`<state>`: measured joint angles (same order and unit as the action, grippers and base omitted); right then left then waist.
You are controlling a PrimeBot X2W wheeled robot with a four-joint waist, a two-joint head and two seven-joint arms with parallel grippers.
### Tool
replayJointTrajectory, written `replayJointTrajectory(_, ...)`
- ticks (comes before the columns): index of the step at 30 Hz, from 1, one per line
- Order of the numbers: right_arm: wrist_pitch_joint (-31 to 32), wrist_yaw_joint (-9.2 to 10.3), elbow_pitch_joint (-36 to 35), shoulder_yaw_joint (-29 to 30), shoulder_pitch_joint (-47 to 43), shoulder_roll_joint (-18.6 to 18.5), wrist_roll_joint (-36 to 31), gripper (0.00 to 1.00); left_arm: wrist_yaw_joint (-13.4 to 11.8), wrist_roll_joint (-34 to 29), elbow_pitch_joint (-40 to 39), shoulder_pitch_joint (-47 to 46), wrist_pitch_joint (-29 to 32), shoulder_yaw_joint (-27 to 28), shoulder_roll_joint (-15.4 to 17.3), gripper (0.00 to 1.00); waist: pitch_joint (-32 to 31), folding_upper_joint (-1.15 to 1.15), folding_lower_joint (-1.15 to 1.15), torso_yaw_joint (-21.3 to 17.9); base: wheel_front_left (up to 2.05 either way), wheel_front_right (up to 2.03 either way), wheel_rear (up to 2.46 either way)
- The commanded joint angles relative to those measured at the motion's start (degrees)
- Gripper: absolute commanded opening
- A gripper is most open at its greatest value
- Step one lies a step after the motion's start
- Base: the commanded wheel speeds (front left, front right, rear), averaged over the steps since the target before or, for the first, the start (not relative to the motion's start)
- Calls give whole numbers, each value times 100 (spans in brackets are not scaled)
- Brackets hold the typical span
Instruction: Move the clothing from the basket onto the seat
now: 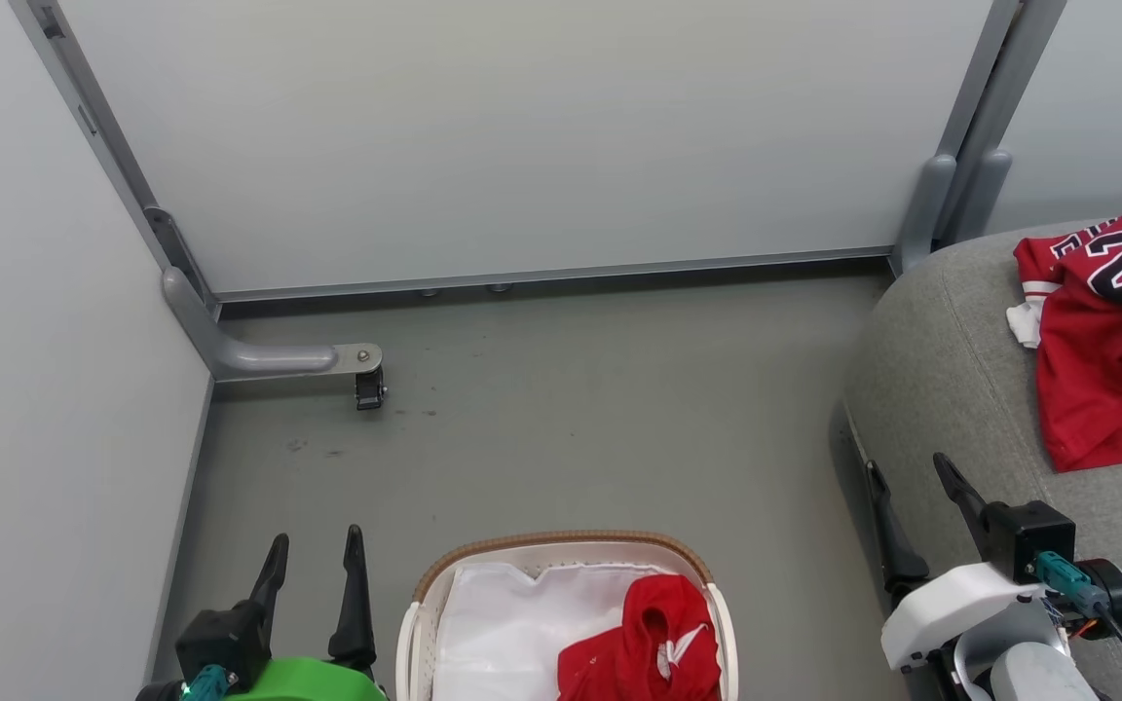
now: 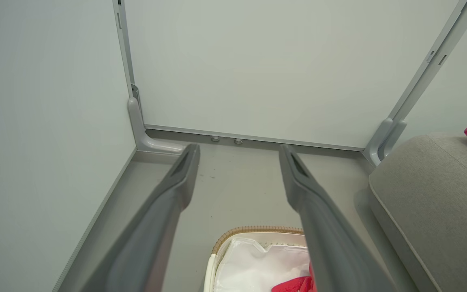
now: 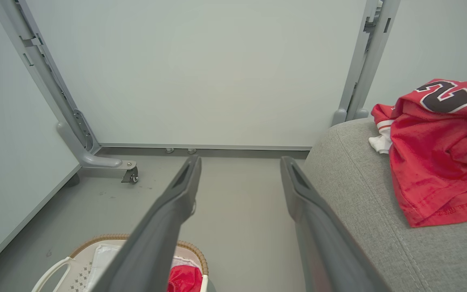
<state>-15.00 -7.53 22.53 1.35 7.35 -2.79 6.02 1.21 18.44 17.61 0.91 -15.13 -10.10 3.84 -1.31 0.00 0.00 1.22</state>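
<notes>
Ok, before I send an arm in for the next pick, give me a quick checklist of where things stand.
1. Left gripper open and empty: ok.
2. Right gripper open and empty: ok.
3. Jersey lying on the seat: ok.
4. Basket emptied of clothing: not ok; a red garment lies in its right part, on the white liner.
5. Bare seat fabric free beside the jersey for the next drop: ok.
6. Red garment free of the liner, not snagged: cannot tell.
</notes>
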Motion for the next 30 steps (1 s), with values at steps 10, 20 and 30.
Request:
replayJointTrajectory(10,-28,8,10,2,-56,-20,64,100,61,-73,60,-16,-3,24,-44,100,28,0,0,16,0,0,0)
replayJointTrajectory(20,-28,8,-119,41,4,-21,-29,100,91,-92,75,-69,-3,-28,-69,100,161,0,0,-7,0,0,0)
replayJointTrajectory(30,-29,8,-460,283,332,-21,-295,100,234,-300,448,-816,-3,-497,-84,100,805,0,0,-218,0,0,0)
